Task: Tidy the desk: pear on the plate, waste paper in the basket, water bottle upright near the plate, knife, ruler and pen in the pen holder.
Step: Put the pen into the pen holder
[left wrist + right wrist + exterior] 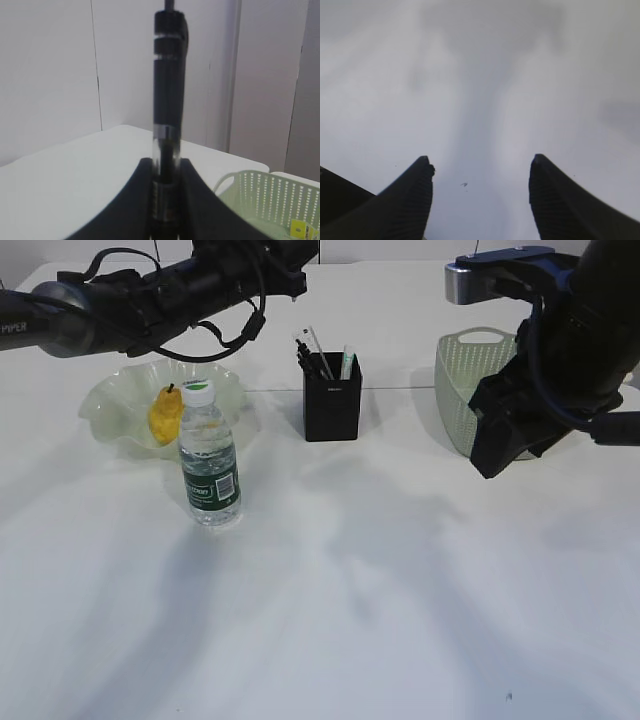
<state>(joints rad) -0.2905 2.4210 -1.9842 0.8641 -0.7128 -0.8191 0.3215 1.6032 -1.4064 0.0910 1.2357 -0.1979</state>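
The pear (165, 416) lies on the pale-green ruffled plate (112, 400) at the back left. The water bottle (209, 458) stands upright just in front of the plate. The black pen holder (333, 405) holds the clear ruler (312, 342) and other sticks. In the left wrist view, my left gripper (167, 167) is shut on a black pen (169, 75), held upright in the air. My right gripper (480, 167) is open and empty above bare table, in front of the basket (462, 375). A yellow waste paper scrap (300, 230) lies in the basket (260, 192).
My left arm (150, 290) stretches along the back, above the plate, with its jaws cut off by the top edge. My right arm (560, 350) covers part of the basket. White table (330, 600) fills the front.
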